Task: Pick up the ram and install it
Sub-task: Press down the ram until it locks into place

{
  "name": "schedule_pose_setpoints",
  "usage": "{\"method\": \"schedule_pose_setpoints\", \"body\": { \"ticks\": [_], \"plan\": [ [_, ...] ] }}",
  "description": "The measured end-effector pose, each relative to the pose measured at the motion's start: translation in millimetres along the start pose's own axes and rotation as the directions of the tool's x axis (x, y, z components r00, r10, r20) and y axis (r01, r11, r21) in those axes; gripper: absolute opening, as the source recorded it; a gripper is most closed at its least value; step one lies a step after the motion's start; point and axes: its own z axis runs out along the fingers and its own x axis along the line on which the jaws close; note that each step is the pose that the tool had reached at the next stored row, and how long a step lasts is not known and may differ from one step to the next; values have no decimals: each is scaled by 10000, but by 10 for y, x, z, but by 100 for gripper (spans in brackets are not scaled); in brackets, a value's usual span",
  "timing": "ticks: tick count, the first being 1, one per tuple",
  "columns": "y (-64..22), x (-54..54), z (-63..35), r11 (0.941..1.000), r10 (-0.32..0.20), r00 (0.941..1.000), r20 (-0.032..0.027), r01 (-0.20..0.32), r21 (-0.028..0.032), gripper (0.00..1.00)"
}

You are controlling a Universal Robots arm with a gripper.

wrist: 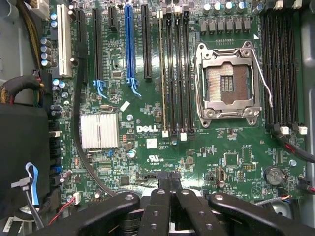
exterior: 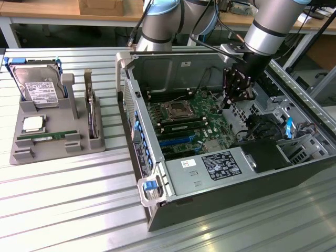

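Claw [exterior: 234,89] hangs inside the open computer case [exterior: 157,181], above the motherboard [exterior: 191,123], fingers [wrist: 165,206] pressed together in the wrist view with nothing between them. Ram [exterior: 46,137] lies flat in the gray holder tray [exterior: 16,155] on the bench [exterior: 68,199], at about 9 o'clock from the case in the exterior view, well apart from the claw. Hard drive [exterior: 37,84] stands at 12 o'clock from the ram.

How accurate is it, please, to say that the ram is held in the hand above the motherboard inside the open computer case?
Not quite: the ram is not in the hand; it lies in the grey tray on the exterior view's left, as that view shows. The hand is above the motherboard inside the open computer case.
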Motion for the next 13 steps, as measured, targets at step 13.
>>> {"method": "schedule_pose_setpoints", "body": {
  "ticks": [13],
  "plan": [
    [0, 0, 1, 9934, 1142, 9934, 58, -1141, -63, 11]
  ]
}}
